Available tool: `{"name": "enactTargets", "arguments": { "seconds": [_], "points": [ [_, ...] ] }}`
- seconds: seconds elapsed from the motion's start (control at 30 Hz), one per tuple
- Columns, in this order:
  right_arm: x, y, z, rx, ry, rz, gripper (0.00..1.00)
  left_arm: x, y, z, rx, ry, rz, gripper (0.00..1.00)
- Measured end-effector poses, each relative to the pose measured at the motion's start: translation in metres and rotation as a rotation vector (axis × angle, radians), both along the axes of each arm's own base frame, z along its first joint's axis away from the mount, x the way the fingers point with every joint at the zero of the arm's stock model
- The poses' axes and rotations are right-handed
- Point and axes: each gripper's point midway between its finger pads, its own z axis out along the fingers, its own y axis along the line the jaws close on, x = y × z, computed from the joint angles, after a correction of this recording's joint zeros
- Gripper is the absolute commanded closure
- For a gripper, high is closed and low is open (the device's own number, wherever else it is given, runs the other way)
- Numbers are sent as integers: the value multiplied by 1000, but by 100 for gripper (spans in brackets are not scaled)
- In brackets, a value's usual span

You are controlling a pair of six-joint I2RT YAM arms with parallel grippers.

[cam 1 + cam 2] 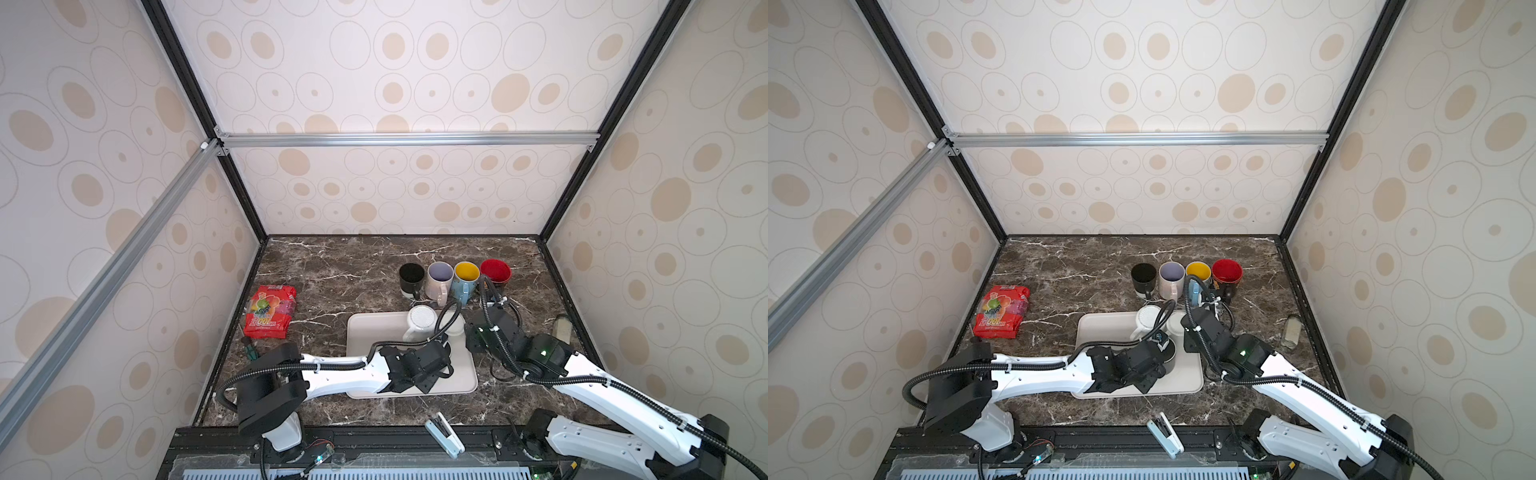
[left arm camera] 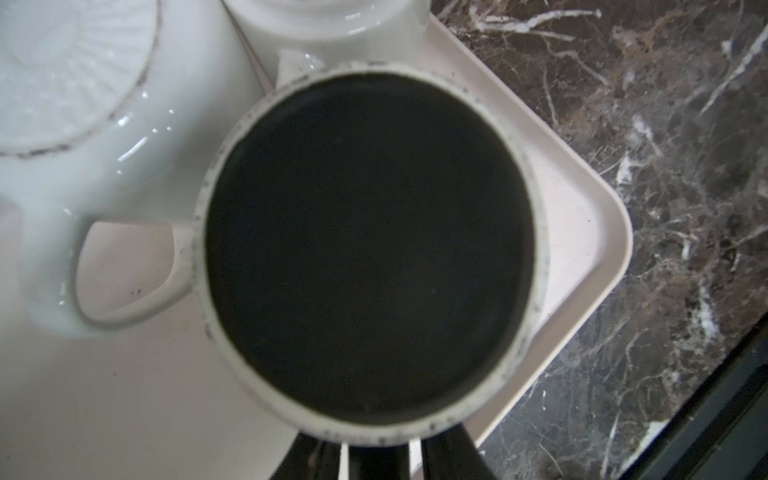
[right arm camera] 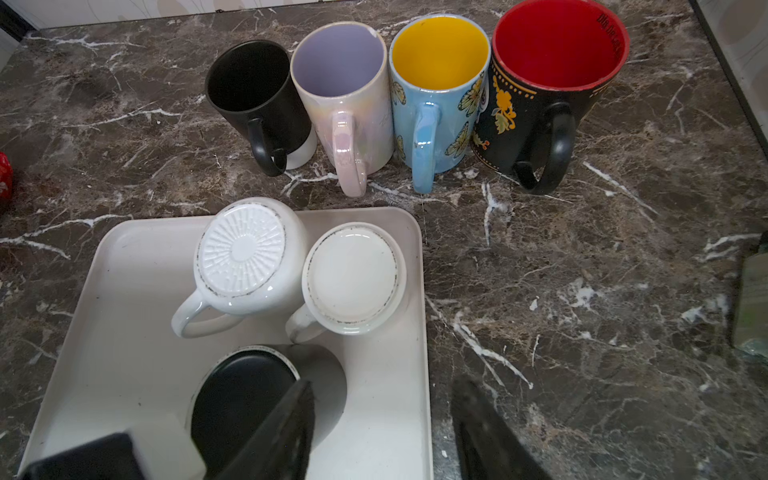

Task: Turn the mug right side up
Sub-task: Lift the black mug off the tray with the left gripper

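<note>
Upside down on the tray (image 3: 124, 266), directly beneath the left tool (image 2: 376, 457): dark mug (image 2: 370, 249), handle seemingly pinched, grip unclear. Right tool (image 3: 382, 432) spread just beside it. Left of both, red packet (image 1: 270, 311) reading "100"; other print illegible.

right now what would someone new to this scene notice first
The row of four upright mugs at the back of the marble table: black mug, lilac-lined mug, yellow-lined blue mug and red-lined mug. In front, three mugs sit upside down on a beige tray; the left gripper is over the dark-bottomed mug. A red snack bag lies far left.
</note>
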Motion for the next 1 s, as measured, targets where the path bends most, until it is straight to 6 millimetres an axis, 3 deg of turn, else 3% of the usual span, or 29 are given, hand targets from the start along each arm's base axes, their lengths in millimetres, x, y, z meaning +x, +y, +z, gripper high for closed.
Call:
{"name": "enactTargets", "arguments": {
  "seconds": [0.17,0.3,0.63,0.77,1.0],
  "points": [
    [0,4,-4,18,6,12,45,1,0,1,3,-3,3,84],
    [-1,5,-6,26,13,14,45,2,-1,2,6,-7,6,100],
    [-5,5,4,72,-17,25,45,1,9,9,28,-17,8,100],
    [-8,1,14,107,-54,25,45,-6,16,30,-8,-15,-5,100],
    [-14,8,20,182,-103,87,44,-17,26,98,-200,-39,-16,100]
  ]
}}
